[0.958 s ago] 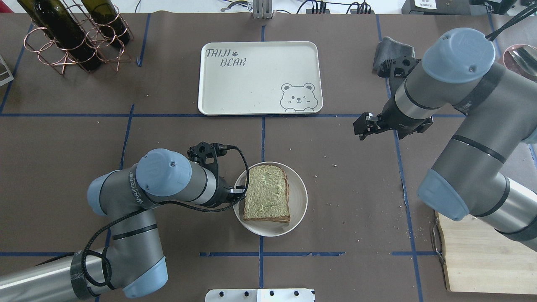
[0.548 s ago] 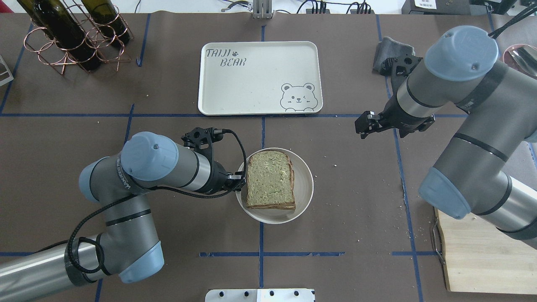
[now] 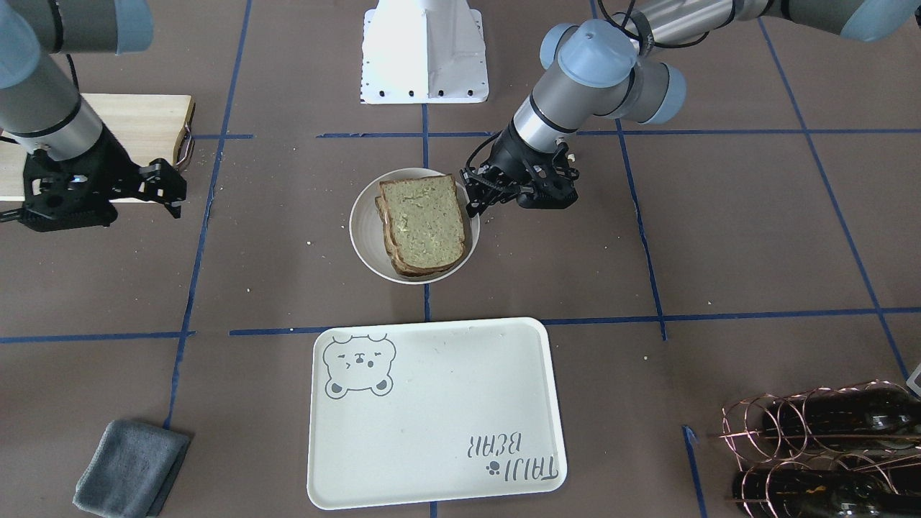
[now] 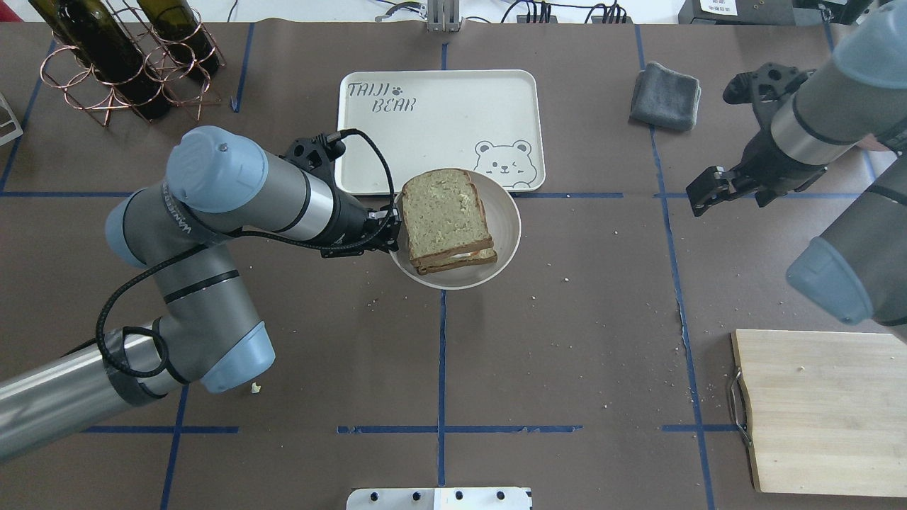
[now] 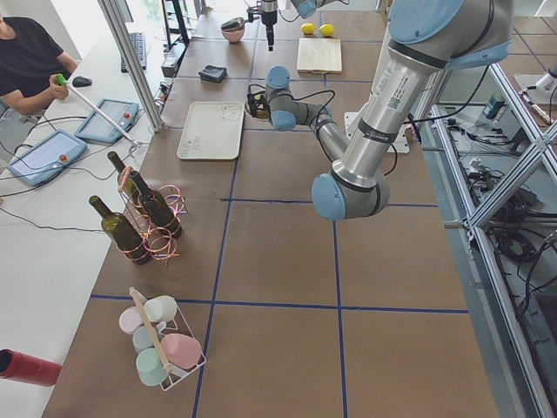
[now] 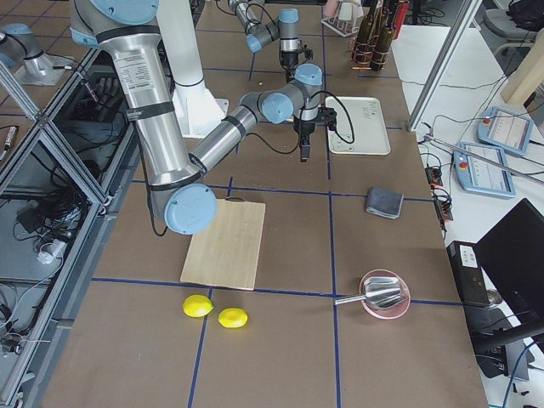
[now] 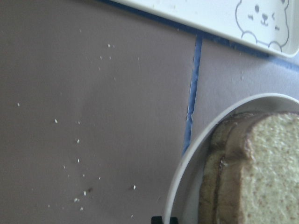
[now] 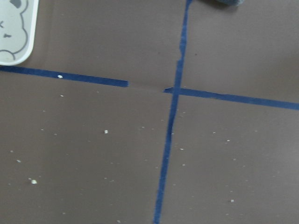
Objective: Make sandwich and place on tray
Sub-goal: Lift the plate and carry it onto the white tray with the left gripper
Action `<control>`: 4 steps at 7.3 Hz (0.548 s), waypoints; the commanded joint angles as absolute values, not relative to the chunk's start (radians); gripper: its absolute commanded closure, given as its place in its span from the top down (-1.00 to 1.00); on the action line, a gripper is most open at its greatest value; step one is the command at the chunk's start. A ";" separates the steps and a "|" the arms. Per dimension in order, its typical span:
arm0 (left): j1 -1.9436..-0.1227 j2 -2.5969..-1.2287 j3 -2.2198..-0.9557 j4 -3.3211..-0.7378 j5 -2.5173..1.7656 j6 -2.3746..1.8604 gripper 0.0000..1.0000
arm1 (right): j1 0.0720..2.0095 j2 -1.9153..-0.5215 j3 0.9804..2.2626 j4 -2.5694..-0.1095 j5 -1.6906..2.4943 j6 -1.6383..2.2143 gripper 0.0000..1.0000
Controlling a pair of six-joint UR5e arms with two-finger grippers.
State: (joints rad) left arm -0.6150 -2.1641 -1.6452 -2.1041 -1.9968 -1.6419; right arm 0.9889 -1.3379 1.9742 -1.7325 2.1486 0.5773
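1. While the left gripper [image 4: 392, 228] is clamped on the rim of the round white plate [image 4: 508, 228], the right gripper [image 4: 700, 193] hangs parted and empty.
2. The cream rectangular tray [image 4: 439, 127] reads "TAIJI BEAR".
3. The green-crumbed, brown-crusted sandwich [image 4: 445, 216] has ridden the plate from mid-table to the tray's near edge, and the right arm has drawn back.

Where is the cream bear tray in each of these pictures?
Front-facing: tray bottom centre, lettering upside down.
Overhead: tray top centre, the plate overlapping its near edge.
Exterior left: tray small, upper left of centre.
Exterior right: tray small, upper right of centre.
Left wrist: tray, a strip along the top right.
Right wrist: tray, a corner at top left.
Shared landmark: the bear drawing, also seen in both wrist views.
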 commanded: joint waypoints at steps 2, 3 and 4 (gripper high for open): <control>-0.689 -2.345 -1.417 -2.121 -1.988 -1.912 -1.00 | 1.249 -1.384 1.779 -1.732 2.235 0.109 1.00; -0.716 -2.368 -1.331 -2.188 -1.982 -1.977 -1.00 | 1.329 -1.384 1.691 -1.730 2.253 -0.040 1.00; -0.725 -2.399 -1.251 -2.224 -1.930 -2.003 -1.00 | 1.377 -1.385 1.628 -1.726 2.267 -0.081 1.00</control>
